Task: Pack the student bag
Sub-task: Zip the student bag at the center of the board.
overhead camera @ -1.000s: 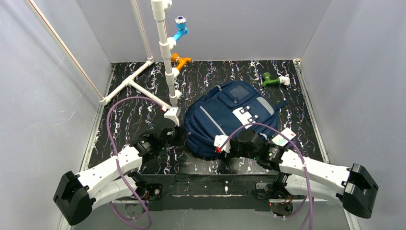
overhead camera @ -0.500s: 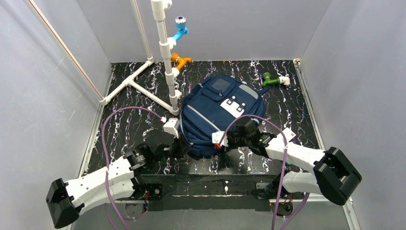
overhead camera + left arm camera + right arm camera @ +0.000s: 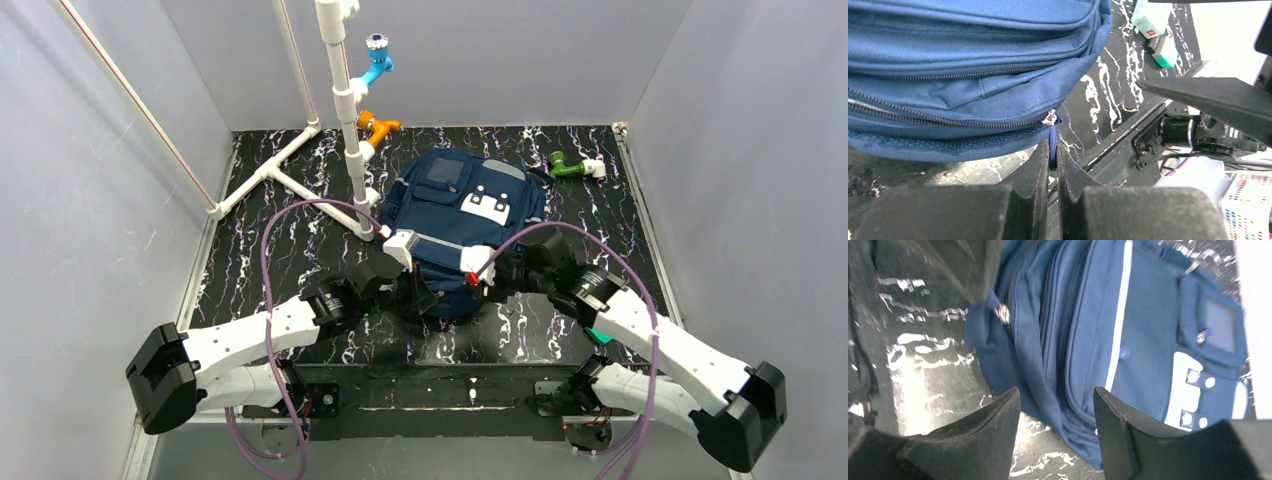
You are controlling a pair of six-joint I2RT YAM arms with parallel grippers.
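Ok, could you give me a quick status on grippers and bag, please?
Left gripper shut on zipper pull. Right gripper open, at student bag near edge. White pipe stand close beside bag.

The student bag [image 3: 462, 205] lies behind left hand [image 3: 415, 297] and right hand [image 3: 500, 278].

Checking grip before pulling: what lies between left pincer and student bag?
Just the blue zipper pull, pinched by the left pincer, joined to the student bag; left wrist view.

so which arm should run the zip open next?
Left. The left gripper is shut on the zip pull at the near edge of the bag, so it probably only needs to drag. The right gripper stands open by the bag, gripping nothing.
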